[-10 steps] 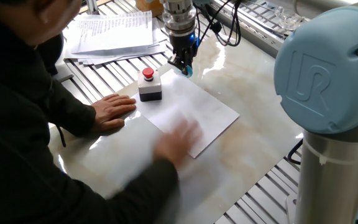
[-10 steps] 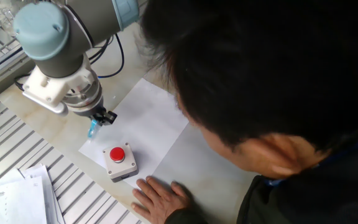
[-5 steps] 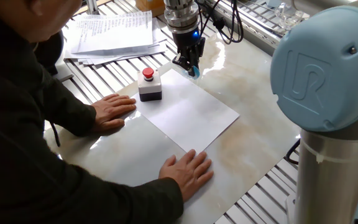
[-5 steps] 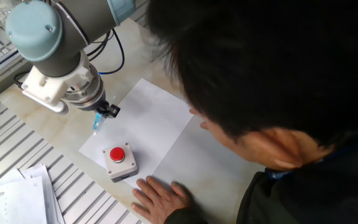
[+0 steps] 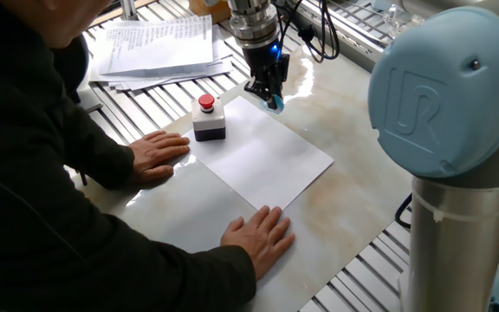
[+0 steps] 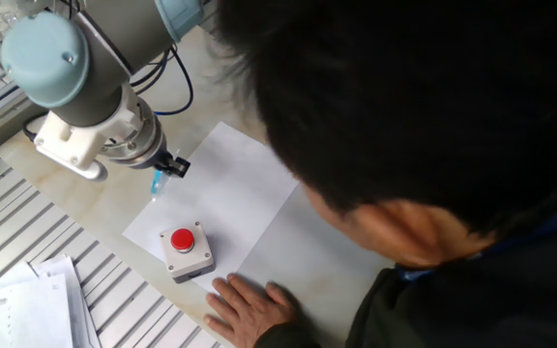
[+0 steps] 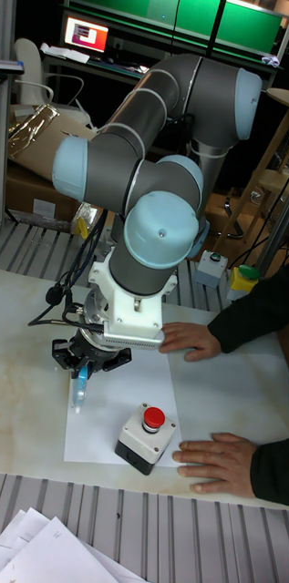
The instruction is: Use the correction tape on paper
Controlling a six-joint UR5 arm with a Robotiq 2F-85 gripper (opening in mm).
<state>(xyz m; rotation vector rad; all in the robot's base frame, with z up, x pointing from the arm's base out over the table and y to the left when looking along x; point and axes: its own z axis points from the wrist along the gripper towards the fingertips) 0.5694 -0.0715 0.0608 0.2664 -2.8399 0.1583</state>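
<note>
Tall fixed view: my gripper (image 7: 82,364) points down at a slight tilt, fingers clamped on the correction tape (image 7: 78,386), a light-blue dispenser hanging tip-down at the far left edge of the paper (image 7: 117,428). Tip hovers a little above the sheet near that edge. One fixed view shows the same grip, the correction tape (image 5: 274,103) hovering at the sheet's far corner, the paper (image 5: 271,160) lying flat on the marble-look table (image 5: 345,199). Grey button box (image 5: 208,120) with its red button stands on the paper's near-left corner, apart from my gripper (image 5: 267,91). A person's two hands rest flat on the table: one hand (image 5: 158,153) just beside the button box, the other hand (image 5: 258,238) at the sheet's near corner. Stack of printed pages (image 5: 158,48) lies on the slatted surface behind, well apart from the paper.
</note>
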